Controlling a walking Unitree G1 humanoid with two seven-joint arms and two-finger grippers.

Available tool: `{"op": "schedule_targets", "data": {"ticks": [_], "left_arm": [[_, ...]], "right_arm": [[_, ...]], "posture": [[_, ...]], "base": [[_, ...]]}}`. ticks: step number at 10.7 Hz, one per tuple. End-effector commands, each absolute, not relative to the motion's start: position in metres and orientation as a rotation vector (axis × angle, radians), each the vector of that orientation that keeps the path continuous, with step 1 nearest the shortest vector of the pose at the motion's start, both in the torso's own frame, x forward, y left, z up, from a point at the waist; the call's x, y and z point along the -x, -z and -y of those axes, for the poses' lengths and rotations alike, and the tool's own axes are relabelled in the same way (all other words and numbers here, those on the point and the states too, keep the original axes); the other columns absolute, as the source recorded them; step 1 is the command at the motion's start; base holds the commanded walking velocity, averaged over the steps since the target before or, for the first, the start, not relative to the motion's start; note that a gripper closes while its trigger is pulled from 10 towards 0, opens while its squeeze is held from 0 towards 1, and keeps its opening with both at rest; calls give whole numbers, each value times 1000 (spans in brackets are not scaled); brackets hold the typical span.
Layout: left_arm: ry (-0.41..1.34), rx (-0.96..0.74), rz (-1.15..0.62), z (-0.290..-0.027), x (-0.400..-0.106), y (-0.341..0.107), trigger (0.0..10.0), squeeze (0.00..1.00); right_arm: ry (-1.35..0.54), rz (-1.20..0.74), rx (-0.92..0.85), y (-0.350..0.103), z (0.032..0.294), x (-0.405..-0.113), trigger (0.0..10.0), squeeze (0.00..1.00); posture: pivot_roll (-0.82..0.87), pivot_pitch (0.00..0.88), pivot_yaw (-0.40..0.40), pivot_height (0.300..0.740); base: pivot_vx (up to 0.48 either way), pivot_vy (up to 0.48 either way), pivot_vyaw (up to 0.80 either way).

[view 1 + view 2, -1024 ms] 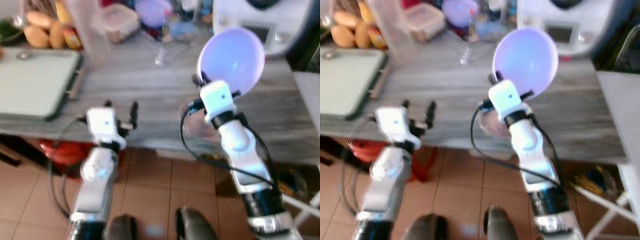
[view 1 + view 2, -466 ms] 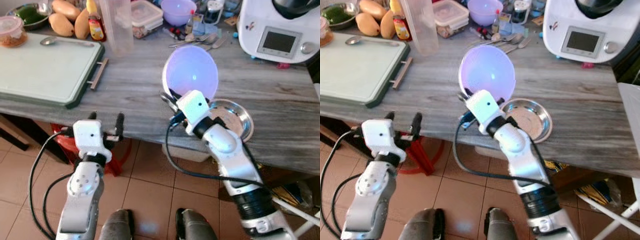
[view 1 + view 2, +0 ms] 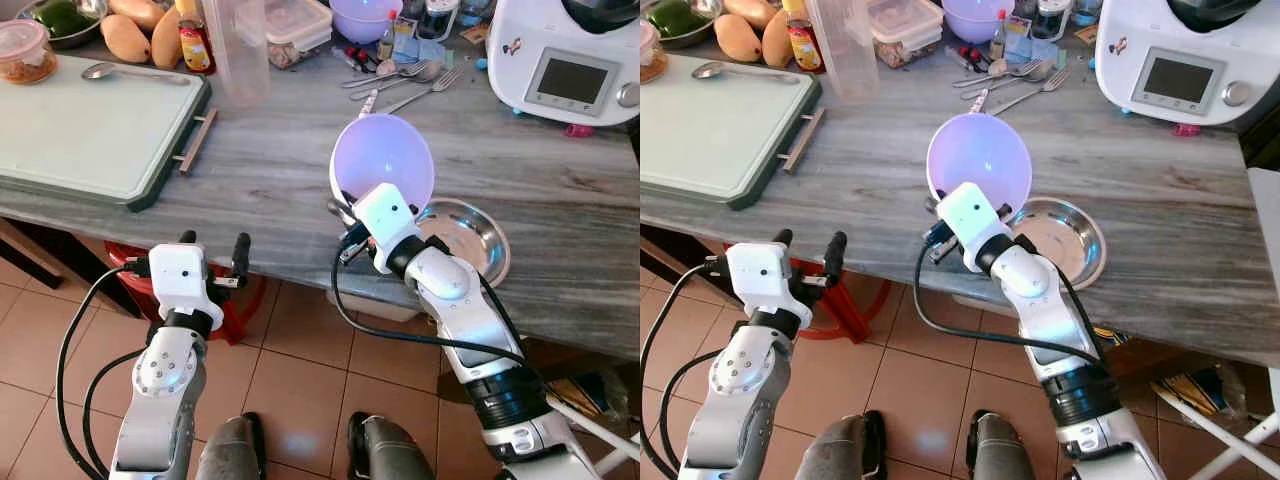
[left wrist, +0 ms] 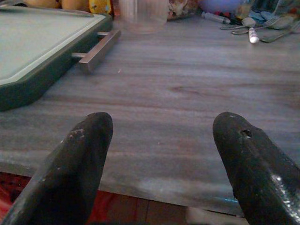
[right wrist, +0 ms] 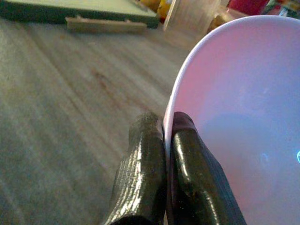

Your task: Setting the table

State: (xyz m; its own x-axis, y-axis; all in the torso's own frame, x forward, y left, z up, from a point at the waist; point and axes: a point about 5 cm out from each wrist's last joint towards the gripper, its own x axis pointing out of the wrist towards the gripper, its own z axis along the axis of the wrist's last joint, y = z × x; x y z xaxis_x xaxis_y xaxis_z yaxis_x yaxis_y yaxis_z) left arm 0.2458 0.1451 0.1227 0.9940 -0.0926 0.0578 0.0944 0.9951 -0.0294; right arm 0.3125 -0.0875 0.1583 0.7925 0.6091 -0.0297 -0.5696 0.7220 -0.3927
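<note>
My right gripper [image 3: 343, 212] is shut on the near rim of a lilac bowl [image 3: 385, 160], which it holds tilted just above the grey wooden table [image 3: 270, 170] near its front edge. In the right wrist view the two fingers [image 5: 145, 178] pinch the lilac bowl's [image 5: 243, 122] wall, one outside and one inside. A steel dish [image 3: 470, 235] lies on the table just right of the bowl. My left gripper [image 3: 213, 243] is open, at the table's front edge, with nothing between its fingers [image 4: 75, 164].
A green cutting board [image 3: 90, 130] with a spoon [image 3: 100, 70] lies at the left. At the back stand a clear plastic jug [image 3: 240, 45], a second lilac bowl [image 3: 365, 15], loose cutlery [image 3: 400, 80], mangoes [image 3: 125, 35] and a white kitchen machine [image 3: 570, 55]. Tiled floor lies below.
The right gripper has lowered the lilac bowl and brought it nearer the table's front edge, beside the steel dish. The camera has steadied. The left arm has moved slightly lower.
</note>
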Motion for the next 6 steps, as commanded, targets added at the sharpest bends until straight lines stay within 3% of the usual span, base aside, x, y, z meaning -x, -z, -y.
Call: {"op": "schedule_targets", "data": {"ticks": [1, 2, 3, 6], "left_arm": [[107, 31, 60, -144, -245, -125, 10000, 0], [107, 30, 58, -144, -246, -124, 10000, 0], [114, 28, 53, -142, -247, -124, 10000, 0], [115, 25, 39, -142, -248, -122, 10000, 0]], "right_arm": [[-672, 92, 413, -157, 87, -313, 10000, 0], [-672, 89, 411, -157, 87, -313, 10000, 329], [-667, 94, 410, -158, 87, -314, 10000, 1000], [-657, 100, 427, -159, 88, -315, 10000, 1000]], "posture": [[1, 207, 3, 740], [1, 206, 4, 740], [0, 206, 7, 740], [-1, 206, 7, 740]], "base": [[0, 0, 0], [0, 0, 0], [0, 0, 0], [0, 0, 0]]}}
